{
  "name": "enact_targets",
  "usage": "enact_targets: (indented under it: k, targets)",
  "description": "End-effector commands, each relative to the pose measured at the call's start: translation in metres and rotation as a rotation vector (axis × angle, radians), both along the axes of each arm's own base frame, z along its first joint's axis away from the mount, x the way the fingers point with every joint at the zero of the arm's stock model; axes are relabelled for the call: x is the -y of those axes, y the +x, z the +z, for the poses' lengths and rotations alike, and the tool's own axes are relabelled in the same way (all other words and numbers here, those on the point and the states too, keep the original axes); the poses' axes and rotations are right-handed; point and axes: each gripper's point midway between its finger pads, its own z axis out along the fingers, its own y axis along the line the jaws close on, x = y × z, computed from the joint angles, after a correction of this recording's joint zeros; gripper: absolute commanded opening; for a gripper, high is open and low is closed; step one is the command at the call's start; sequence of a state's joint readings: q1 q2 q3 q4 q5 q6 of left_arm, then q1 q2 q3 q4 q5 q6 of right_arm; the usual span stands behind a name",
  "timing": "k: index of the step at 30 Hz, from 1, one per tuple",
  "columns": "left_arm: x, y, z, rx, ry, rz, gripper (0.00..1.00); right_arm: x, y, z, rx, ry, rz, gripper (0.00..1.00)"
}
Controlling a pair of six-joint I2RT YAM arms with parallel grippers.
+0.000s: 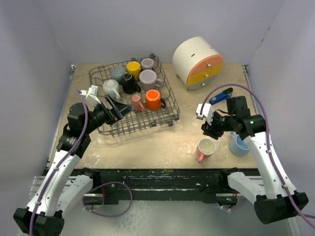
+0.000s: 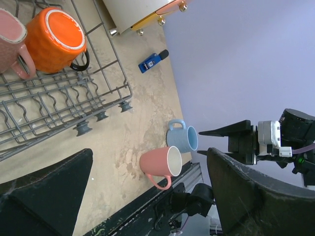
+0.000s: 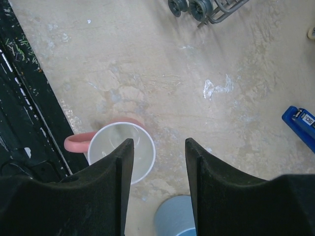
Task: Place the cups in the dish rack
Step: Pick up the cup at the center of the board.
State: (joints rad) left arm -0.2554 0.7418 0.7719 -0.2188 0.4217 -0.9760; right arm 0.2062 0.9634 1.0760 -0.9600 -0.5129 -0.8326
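From above, the left gripper (image 1: 120,109) hung spread wide and empty at the dish rack's (image 1: 101,73) 7 o'clock edge, with several cups (image 1: 147,78) inside the rack. The left wrist view showed a pink mug (image 2: 158,164) and a light blue mug (image 2: 183,138) close together on the table (image 2: 152,108). In the right wrist view, the right gripper (image 3: 157,145) hovered partly spread and empty above the pink mug's 3 o'clock rim.

Dish rack (image 1: 147,120): grey wire, looks metal w/ a dull coating. Orange mug (image 2: 55,39) and pink mug (image 2: 160,164): ceramic-like, smooth, slight gloss. Table (image 3: 162,64): beige, matt, rough, w/ whitish scuffs. Right gripper (image 3: 159,142): black matt fingers, prob. plastic, fine grain.
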Motion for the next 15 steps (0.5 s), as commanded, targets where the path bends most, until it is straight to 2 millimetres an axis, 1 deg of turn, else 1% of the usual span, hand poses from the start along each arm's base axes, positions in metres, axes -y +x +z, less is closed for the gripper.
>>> enact_targets:
  k: [1,4,5,9,12,15]
  targets:
    - [0.001,0.009,0.012,0.060,-0.005,0.001,1.00,-0.001,0.001,-0.005,-0.044,-0.010,0.028,0.52]
    - [0.002,0.009,0.009,0.047,0.003,-0.008,1.00,-0.005,0.000,-0.012,-0.115,-0.009,0.057,0.56]
    - [0.002,0.008,0.009,0.045,0.004,-0.009,1.00,-0.004,0.005,-0.015,-0.114,-0.032,0.078,0.57]
    - [0.001,0.006,0.010,0.048,0.008,-0.005,1.00,-0.008,0.014,-0.019,-0.184,-0.031,0.090,0.57]
    - [-0.002,0.005,0.009,0.049,0.013,0.007,1.00,-0.006,0.008,-0.030,-0.255,-0.056,0.100,0.57]
    - [-0.003,0.004,0.007,0.044,0.016,0.015,1.00,0.003,0.005,-0.041,-0.266,-0.105,0.101,0.58]
